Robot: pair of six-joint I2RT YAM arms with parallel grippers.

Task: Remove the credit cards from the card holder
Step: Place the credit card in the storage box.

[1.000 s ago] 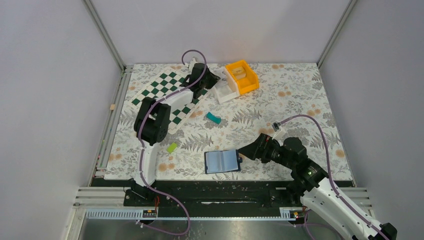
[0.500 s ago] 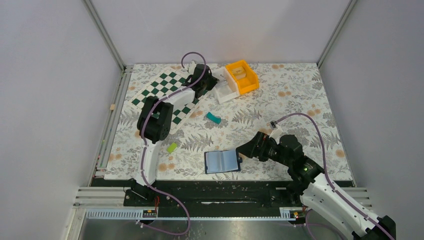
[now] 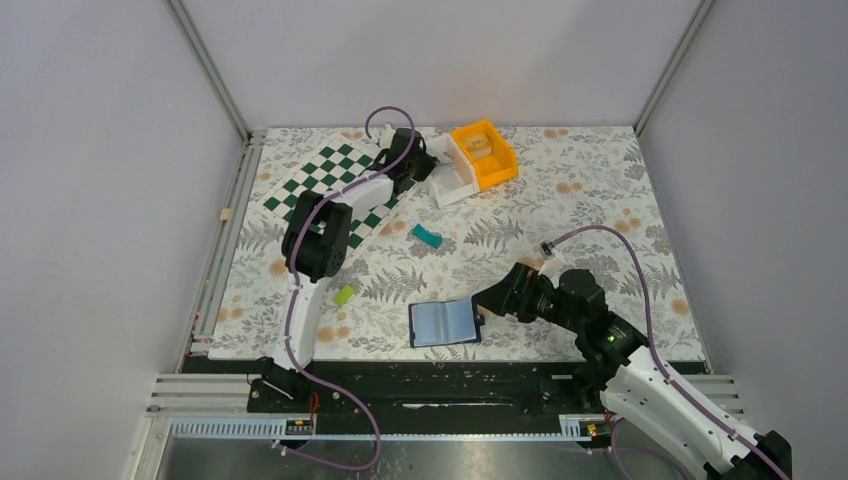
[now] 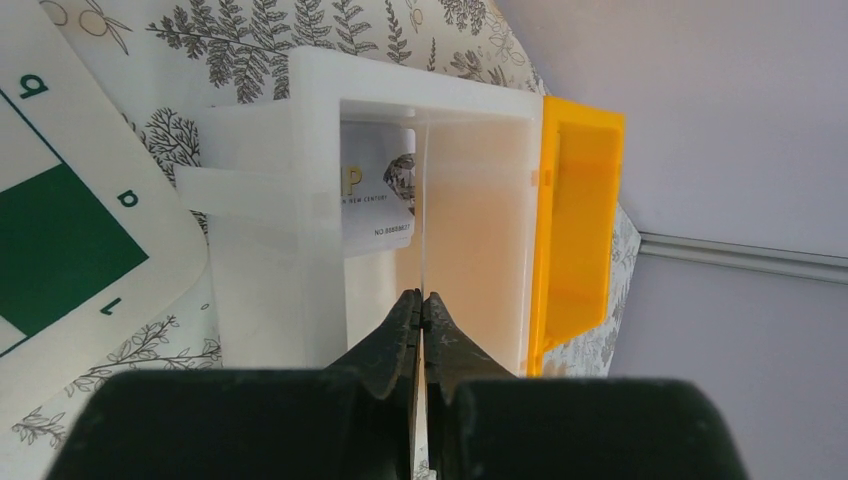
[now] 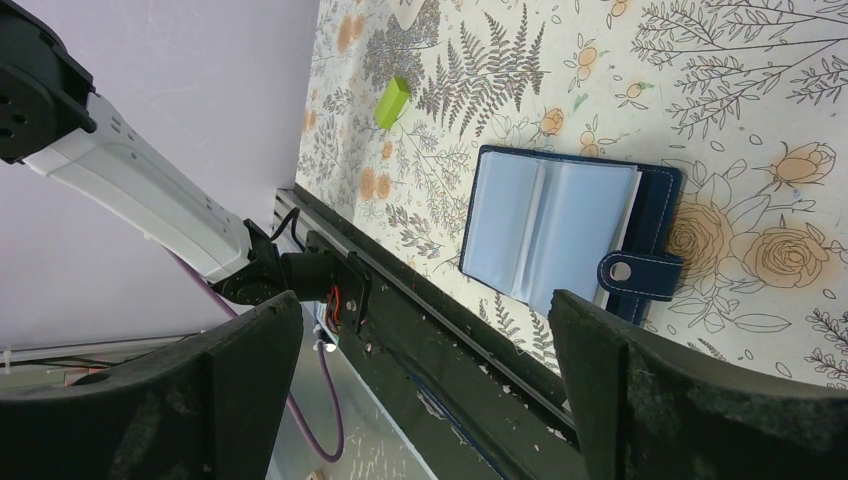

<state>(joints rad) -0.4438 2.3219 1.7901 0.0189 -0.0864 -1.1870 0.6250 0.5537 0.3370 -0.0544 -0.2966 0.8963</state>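
Card holder [image 3: 444, 322]: lay open and flat on the table near its front edge, pale blue panels up. Its long axis ran left-right, with the snap tab [image 5: 640, 270] end toward the right gripper.
Nearer arm: right; the left arm was well apart, at the far bins.
Right gripper [image 3: 484, 305]: jaws spread wide, holding and touching nothing, just beside the tab end.
Left gripper [image 4: 421, 300]: pinched together on a thin pale credit card [image 4: 422, 200] seen edge-on, over the white bin [image 4: 300, 90].
Second card [image 4: 375, 205]: lay inside that bin.
Cards left in sleeves: could not tell.
Next move (judgement): right gripper would reach leftward along that axis.
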